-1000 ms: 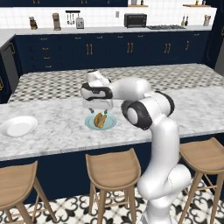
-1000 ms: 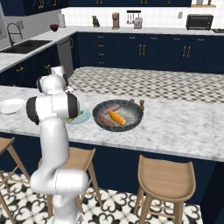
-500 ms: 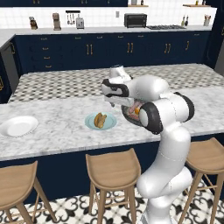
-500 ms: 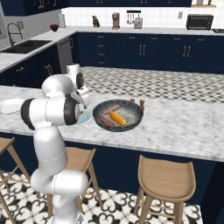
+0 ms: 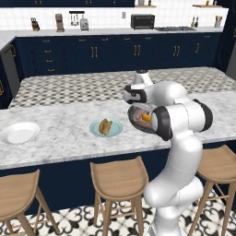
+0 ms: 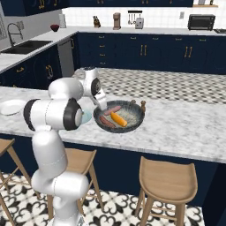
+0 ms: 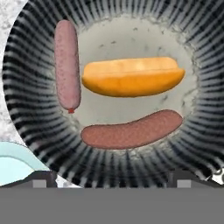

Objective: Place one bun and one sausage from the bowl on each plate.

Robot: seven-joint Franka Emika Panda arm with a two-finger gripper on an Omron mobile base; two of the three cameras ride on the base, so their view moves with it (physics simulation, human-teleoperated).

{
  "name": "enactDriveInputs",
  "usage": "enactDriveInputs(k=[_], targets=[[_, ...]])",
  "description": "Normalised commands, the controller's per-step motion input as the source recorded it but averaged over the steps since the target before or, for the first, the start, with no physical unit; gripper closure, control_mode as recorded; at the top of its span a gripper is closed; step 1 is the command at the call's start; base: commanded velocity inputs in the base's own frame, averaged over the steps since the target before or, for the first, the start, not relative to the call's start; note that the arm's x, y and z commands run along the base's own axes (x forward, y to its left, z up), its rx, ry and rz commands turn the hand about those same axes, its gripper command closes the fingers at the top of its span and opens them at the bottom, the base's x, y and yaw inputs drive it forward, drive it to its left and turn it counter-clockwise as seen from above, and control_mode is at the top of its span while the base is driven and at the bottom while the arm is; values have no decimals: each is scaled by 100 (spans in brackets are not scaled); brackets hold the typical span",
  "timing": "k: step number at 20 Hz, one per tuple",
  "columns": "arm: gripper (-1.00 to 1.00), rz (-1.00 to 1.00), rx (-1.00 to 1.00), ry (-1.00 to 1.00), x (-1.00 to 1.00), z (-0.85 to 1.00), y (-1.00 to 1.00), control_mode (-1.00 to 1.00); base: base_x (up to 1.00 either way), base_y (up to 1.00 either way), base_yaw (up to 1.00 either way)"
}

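Three pieces of food lie in the bowl: one glossy orange-yellow bun, long and split along its side, and two smooth sausages. The paler pink sausage lies along one side of the bun, and the darker reddish-brown sausage, slightly curved, lies along another side; all three sit close together on the bowl's pale, mottled floor without clearly touching. The bowl is round, wide and shallow, dark grey, its sloping wall ribbed with fine radial streaks.

In the right base view the bowl rests on the marble counter, near its front edge, and the counter is white stone with grey veining. The gripper hangs just over the bowl's rim on the side toward the light blue plate, its fingers spread wide and holding nothing.

In the left base view the light blue plate, flat and round, carries a bun and a sausage and sits just beside the bowl. A flat white plate lies well apart toward the counter's left end. Saddle-seated wooden stools stand below the front edge.
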Motion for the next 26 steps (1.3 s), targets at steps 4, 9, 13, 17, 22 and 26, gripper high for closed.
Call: enactDriveInputs(k=[4,9,13,17,22,26], targets=[[-100,0,0,0,45,-24,-26,-100,0,0,0],[-100,0,0,0,38,-42,-13,-100,0,0,0],[-100,0,0,-1,25,-34,0,-100,0,0,0],[-100,0,0,-8,22,-26,0,-100,0,0,0],[-100,0,3,-1,29,-26,-3,-100,0,0,0],[-100,0,3,0,35,-19,-3,-100,0,0,0]])
